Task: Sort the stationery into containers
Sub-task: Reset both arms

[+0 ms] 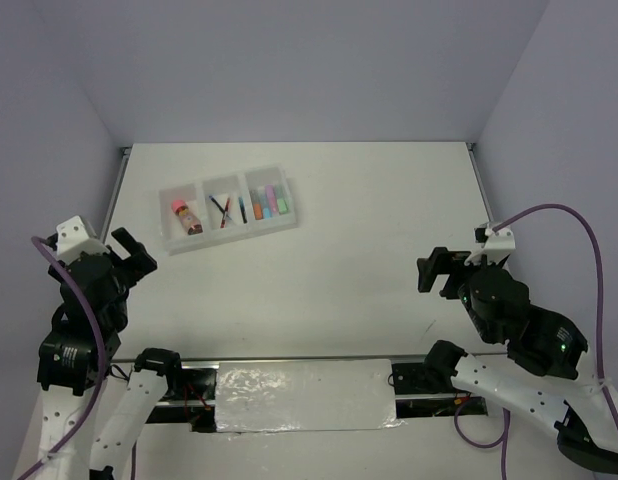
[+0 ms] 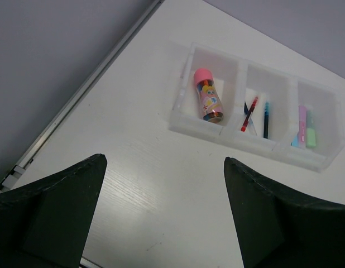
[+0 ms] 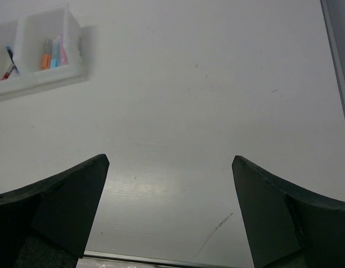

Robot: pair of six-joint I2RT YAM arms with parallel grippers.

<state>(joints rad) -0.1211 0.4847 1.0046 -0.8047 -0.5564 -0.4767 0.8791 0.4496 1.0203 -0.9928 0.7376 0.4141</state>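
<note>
2 arms (image 1: 84, 300) folded, wrists raised; left end effector (image 2: 164, 162), right end effector (image 3: 170, 159) fully spread, holding nothing.

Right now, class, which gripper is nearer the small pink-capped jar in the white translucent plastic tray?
Left. The left gripper hovers open, near and left of the pink-capped jar; the right gripper is far across the table on the jar's right.

The three-compartment tray (image 1: 229, 236) stands at the far left of the table (image 1: 389, 220). It is open from above, with low walls parting jar (image 1: 187, 215), pens (image 1: 227, 209) and highlighters (image 1: 271, 200). Bare table stretches right of it and nearward to the left gripper (image 1: 136, 258) and right gripper (image 1: 436, 270). Walls (image 1: 289, 70) close the left, far and right sides.
</note>
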